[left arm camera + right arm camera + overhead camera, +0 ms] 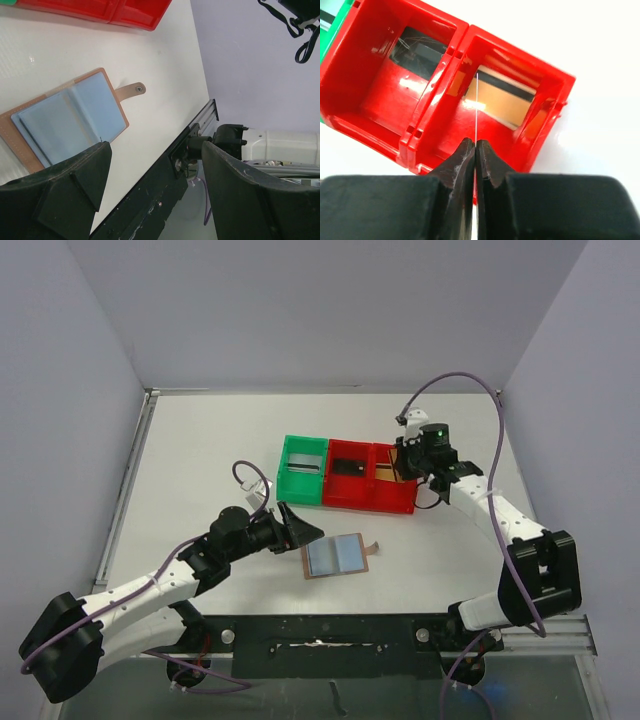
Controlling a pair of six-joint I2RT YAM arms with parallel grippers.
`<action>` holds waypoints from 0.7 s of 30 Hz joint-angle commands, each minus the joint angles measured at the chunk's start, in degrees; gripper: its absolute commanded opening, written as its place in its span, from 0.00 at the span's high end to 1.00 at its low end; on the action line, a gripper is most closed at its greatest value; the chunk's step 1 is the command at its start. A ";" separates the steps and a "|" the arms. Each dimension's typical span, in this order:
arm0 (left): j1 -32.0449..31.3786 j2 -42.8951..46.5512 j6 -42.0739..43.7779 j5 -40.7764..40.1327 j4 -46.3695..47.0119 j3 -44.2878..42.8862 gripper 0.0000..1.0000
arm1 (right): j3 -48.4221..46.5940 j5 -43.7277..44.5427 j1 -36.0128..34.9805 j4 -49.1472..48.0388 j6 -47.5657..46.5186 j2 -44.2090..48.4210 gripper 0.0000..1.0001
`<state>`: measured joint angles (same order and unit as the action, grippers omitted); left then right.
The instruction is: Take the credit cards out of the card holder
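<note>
A white table (200,460) is sitting between pale lilac walls, with both arms reaching out over it.

The right gripper (475,146) is pinching its fingertips tight on a credit card (476,107), which is showing edge-on as a thin pale line standing up from the tips. It is hanging over a red bin (559,87), where a gold card (502,102) with a black stripe is lying flat on the floor. A second red bin (350,75) is touching it on one side and is holding a dark card (422,54). A green bin (300,488) is standing against that one at the row's left end.

The left gripper (297,525) is holding its fingers wide apart with nothing between them, hovering just left of the card holder (338,557). The card holder is lying open and flat near the table's front edge, well apart from the bins. Its pale blue-grey pockets are facing up, and its brown tab (131,90) is sticking out toward the right.
</note>
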<state>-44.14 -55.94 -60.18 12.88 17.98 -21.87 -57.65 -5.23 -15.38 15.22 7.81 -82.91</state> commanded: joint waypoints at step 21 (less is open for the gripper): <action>1.92 2.91 2.35 1.04 -3.12 -1.58 0.29 | -1.21 -7.29 0.32 -2.95 -53.11 -3.06 1.00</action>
<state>-42.94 -54.46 -59.22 13.21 14.33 -21.87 -55.18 -10.79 -15.31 14.13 -39.70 -85.38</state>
